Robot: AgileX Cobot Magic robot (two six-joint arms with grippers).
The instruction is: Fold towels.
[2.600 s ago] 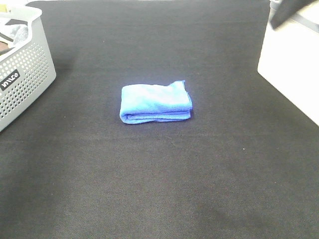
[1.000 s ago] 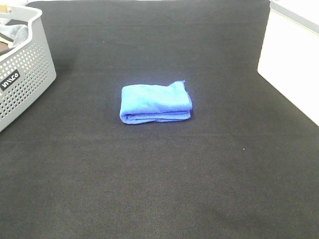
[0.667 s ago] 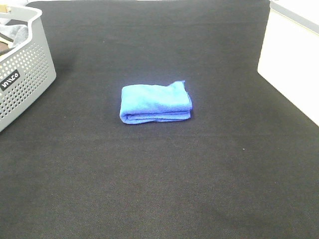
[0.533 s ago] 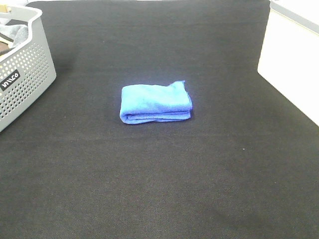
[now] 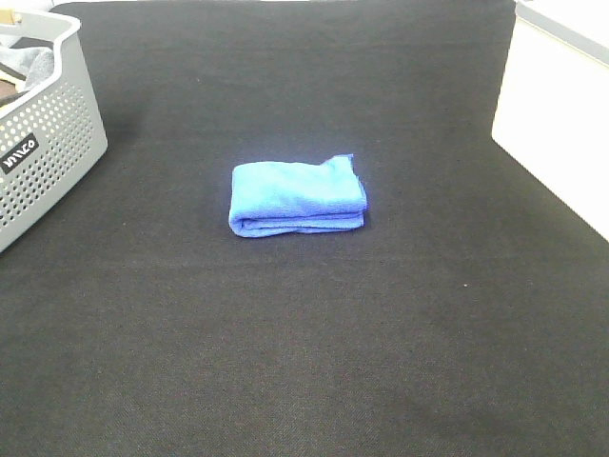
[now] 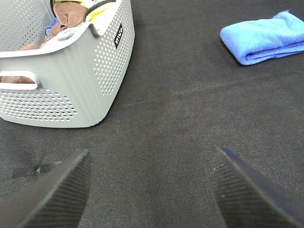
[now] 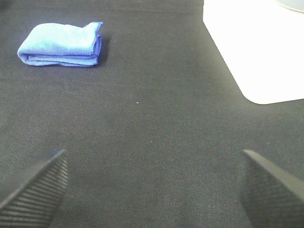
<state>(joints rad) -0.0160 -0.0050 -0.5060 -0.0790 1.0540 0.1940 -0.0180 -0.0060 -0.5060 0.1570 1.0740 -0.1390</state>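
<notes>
Left tool (image 6: 149, 190) gapes partway & right tool (image 7: 152, 183) wide, nothing held, well apart from blue towel (image 5: 297, 196), which sits folded mid-bench (image 5: 304, 362). You'll find it light, soft, floppy; layers may slip, so pinch thru all layers at a corner

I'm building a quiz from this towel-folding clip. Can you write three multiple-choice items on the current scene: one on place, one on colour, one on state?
1. Where does the grey basket stand relative to the towel in the high view?
A. To its left
B. To its right
C. On top of it

2. What colour is the towel?
A. Red
B. Blue
C. White

3. How does the towel lie?
A. Spread flat
B. Folded into a compact stack
C. Hanging from a gripper

Answers: 1 A, the basket sits at the left edge; 2 B, it is bright blue; 3 B, layered edges show along its near side.
</notes>
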